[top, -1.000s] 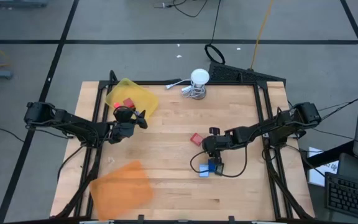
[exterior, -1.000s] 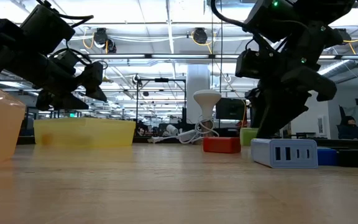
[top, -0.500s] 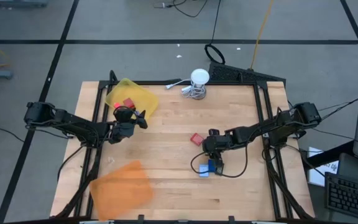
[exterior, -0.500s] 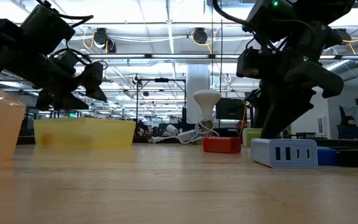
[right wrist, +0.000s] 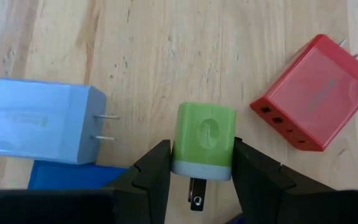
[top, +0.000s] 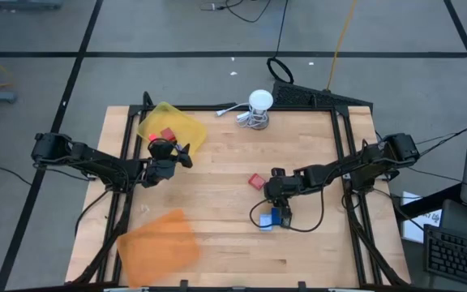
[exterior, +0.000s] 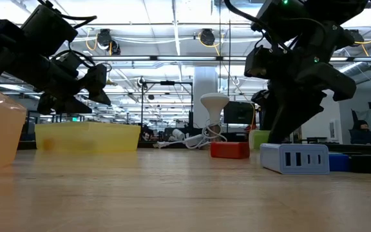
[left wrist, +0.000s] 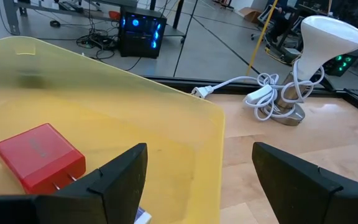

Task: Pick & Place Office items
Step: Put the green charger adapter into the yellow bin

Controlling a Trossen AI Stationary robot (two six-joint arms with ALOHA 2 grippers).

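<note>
**Ana:** What is the biggest thing you see?

**Ben:** The wooden table. Next biggest are two trays on it. The orange tray sits at the front on the left. The yellow tray sits at the back on the left.

**Ana:** Where are the claws?

**Ben:** The left gripper hangs over the yellow tray's edge. Its fingers are wide apart and hold nothing. The right gripper is low over the middle of the table. It is squeezed tight on a little green plug.

**Ana:** And the other small things?

**Ben:** A red plug lies on the wood, just beside the green one. A light blue plug lies on the other side, with a darker blue piece touching it. Another red plug lies inside the yellow tray.
</note>
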